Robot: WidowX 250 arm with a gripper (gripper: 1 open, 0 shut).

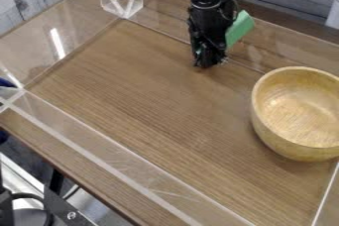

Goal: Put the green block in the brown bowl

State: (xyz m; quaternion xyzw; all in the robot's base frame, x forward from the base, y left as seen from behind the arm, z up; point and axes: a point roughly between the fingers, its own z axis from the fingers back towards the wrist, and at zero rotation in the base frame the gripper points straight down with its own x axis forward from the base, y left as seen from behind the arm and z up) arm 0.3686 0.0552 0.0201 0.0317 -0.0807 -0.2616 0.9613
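The green block (239,27) shows as a small bright green piece, tilted, right beside the upper right side of my gripper and partly hidden by it. I cannot tell whether it touches the gripper. My gripper (205,61) points straight down at the back middle of the wooden table, its black fingertips down at the surface and shut together, with nothing visible between them. The brown bowl (272,121) stands empty at the right, in front of and to the right of the gripper, well apart from it.
A clear plastic wall (79,121) rings the wooden tabletop (133,91). A small clear plastic stand (119,0) sits at the back left corner. The bowl lies close to the right wall.
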